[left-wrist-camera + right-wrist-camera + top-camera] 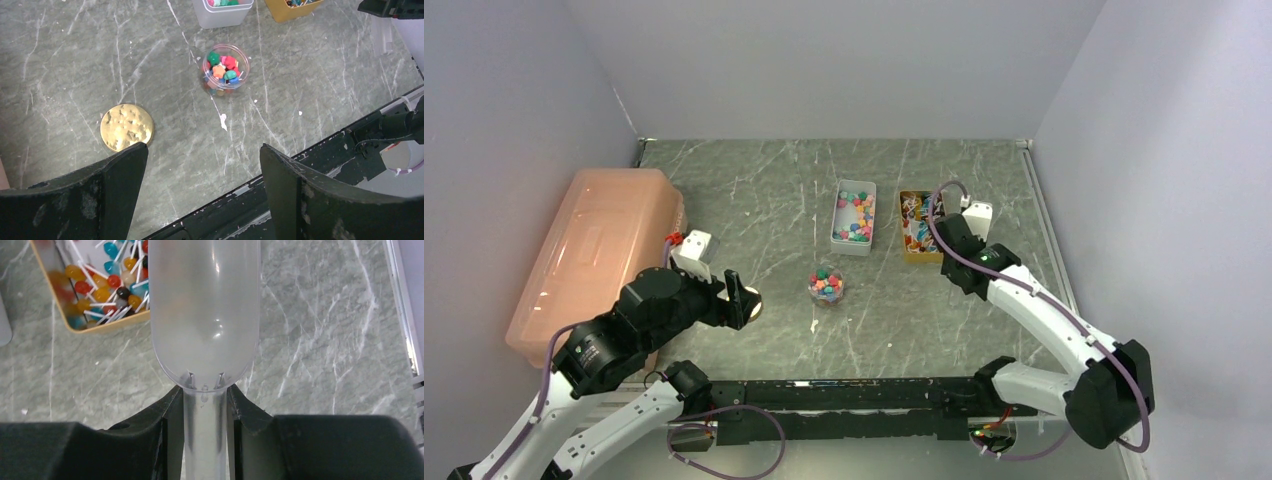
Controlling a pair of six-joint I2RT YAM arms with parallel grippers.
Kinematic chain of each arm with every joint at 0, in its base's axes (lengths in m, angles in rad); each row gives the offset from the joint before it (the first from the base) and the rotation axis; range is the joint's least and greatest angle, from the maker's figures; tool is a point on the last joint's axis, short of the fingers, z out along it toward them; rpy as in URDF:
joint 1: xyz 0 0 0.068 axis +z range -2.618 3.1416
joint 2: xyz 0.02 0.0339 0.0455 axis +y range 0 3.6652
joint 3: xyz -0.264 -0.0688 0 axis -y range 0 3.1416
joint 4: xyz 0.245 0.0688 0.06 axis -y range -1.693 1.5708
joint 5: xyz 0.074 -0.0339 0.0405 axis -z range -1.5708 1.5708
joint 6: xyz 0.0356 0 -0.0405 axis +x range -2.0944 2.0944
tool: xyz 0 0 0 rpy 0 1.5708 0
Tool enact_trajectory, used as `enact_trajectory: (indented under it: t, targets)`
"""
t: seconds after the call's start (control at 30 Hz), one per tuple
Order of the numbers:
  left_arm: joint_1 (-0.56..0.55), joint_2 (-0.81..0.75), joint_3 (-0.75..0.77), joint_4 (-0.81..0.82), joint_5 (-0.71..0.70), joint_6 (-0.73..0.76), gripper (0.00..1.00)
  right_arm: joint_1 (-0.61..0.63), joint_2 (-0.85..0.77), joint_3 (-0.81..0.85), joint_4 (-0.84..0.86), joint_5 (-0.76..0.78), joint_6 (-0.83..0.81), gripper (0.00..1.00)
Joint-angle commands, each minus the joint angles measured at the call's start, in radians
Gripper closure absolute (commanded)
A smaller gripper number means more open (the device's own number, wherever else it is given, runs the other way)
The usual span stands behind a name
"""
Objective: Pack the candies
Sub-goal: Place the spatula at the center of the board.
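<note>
Left wrist view: the left gripper [203, 150] hangs wide open, with the gold lid [126, 127] just beyond its left finger. The candies [223, 67] fill a jar [245, 76] farther right. The right gripper [205, 395] clamps a clear scoop [205, 315] by its handle.

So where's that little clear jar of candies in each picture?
Top external: jar of candies near the picture's centre.
Left wrist: upper middle.
Right wrist: not in it.
Shared landmark: yellow box, back right from above; top edge in left wrist; top left in right wrist.
</note>
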Motion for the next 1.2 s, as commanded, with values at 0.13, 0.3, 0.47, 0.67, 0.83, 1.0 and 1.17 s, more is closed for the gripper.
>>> enact_trajectory:
  t: [0.13, 0.3, 0.47, 0.67, 0.83, 1.0, 1.17]
  targets:
    - [-0.004, -0.009, 0.011, 0.018, -0.015, 0.002, 0.12, -0.153, 0.042, -0.085, 0.249, 0.000, 0.019, 1.00]
    - [-0.004, -0.022, 0.011, 0.015, -0.025, -0.004, 0.12, -0.235, 0.095, -0.124, 0.329, -0.050, 0.022, 1.00]
    - [-0.004, -0.019, 0.012, 0.010, -0.033, -0.007, 0.12, -0.317, 0.173, -0.139, 0.379, -0.095, 0.030, 1.00]
    - [-0.004, -0.007, 0.013, 0.008, -0.034, -0.007, 0.11, -0.385, 0.224, -0.155, 0.437, -0.136, 0.029, 1.00]
    - [-0.004, 0.000, 0.014, 0.007, -0.041, -0.008, 0.12, -0.428, 0.259, -0.159, 0.464, -0.156, 0.025, 1.00]
    - [-0.004, 0.017, 0.016, 0.006, -0.042, -0.009, 0.12, -0.469, 0.274, -0.147, 0.463, -0.178, 0.021, 0.98]
    - [-0.002, 0.035, 0.017, 0.005, -0.041, -0.007, 0.12, -0.493, 0.295, -0.137, 0.463, -0.213, 0.015, 0.95]
